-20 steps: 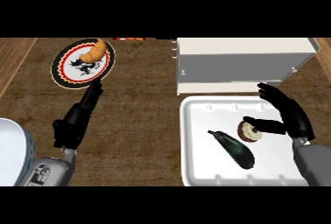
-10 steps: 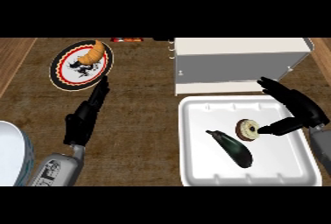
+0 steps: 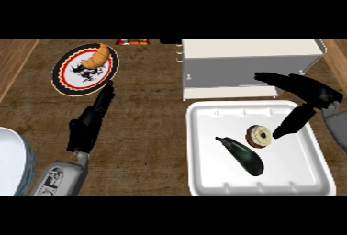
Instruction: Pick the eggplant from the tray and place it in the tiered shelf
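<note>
A dark purple eggplant [image 3: 243, 155] lies slantwise in the middle of the white tray [image 3: 203, 174] at the lower right. Just right of it in the tray sits a round doughnut [image 3: 258, 136]. Behind the tray stands the white tiered shelf [image 3: 247, 69]. My right hand [image 3: 305, 94] hovers open over the tray's far right corner; its thumb points down toward the doughnut and its fingers stretch left over the shelf's front edge. It holds nothing. On the left, my left hand [image 3: 90, 121] rests open above the counter, fingers pointing up toward the plate.
A round plate [image 3: 85, 69] with a red and black rim carries a croissant [image 3: 97, 54] at the upper left. A white rounded object [image 3: 12, 160] shows at the lower left edge. Small red items [image 3: 133, 42] lie at the counter's back edge.
My right hand has risen and shifted toward the tray's far right corner, its thumb now near the doughnut. The left forearm has drifted slightly right and up. The eggplant has not moved.
</note>
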You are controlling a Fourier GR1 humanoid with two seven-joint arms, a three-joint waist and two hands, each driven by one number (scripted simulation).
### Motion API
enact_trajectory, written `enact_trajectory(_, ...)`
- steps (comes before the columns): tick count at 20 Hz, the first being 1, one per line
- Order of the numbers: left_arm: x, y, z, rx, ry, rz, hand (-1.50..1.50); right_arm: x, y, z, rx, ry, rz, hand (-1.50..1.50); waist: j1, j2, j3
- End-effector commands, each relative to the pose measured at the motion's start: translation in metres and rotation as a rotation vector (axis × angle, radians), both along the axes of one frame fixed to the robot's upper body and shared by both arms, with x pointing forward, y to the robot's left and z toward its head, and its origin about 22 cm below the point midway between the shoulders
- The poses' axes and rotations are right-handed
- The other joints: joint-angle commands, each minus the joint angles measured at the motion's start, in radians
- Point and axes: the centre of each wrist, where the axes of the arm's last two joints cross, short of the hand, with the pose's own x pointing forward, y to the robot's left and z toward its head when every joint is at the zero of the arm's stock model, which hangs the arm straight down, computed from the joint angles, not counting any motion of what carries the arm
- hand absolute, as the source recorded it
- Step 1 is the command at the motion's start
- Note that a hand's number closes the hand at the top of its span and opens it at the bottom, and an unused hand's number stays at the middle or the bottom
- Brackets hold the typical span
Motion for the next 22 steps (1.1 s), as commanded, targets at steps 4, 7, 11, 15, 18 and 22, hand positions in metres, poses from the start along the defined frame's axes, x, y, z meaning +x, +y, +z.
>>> enact_trajectory(4, -0.013, 0.009, 0.005, 0.007, 0.002, 0.0, 0.0, 0.002, 0.048, 0.04, -0.313, 0.049, 0.232, -1.5, 0.016, -0.004, 0.0)
enact_trajectory(7, -0.006, 0.004, -0.008, 0.012, -0.009, 0.014, 0.0, -0.007, 0.058, 0.048, -0.391, 0.053, 0.257, -1.5, -0.001, -0.001, 0.0)
enact_trajectory(11, 0.008, 0.025, 0.019, 0.007, -0.012, 0.016, 0.0, -0.026, 0.093, 0.047, -0.382, 0.06, 0.245, -1.5, -0.002, -0.001, 0.001)
enact_trajectory(15, 0.0, -0.001, 0.003, 0.01, 0.004, 0.008, 0.0, -0.028, 0.086, 0.04, -0.373, 0.057, 0.232, -1.5, 0.004, 0.003, 0.001)
enact_trajectory(18, -0.012, 0.011, -0.005, 0.002, 0.007, -0.003, 0.0, -0.038, 0.105, 0.063, -0.349, 0.029, 0.221, -1.5, 0.004, 0.002, 0.001)
enact_trajectory(22, -0.006, 0.011, -0.003, 0.003, 0.016, -0.011, 0.0, -0.053, 0.107, 0.034, -0.388, 0.004, 0.209, -1.5, 0.004, 0.003, 0.001)
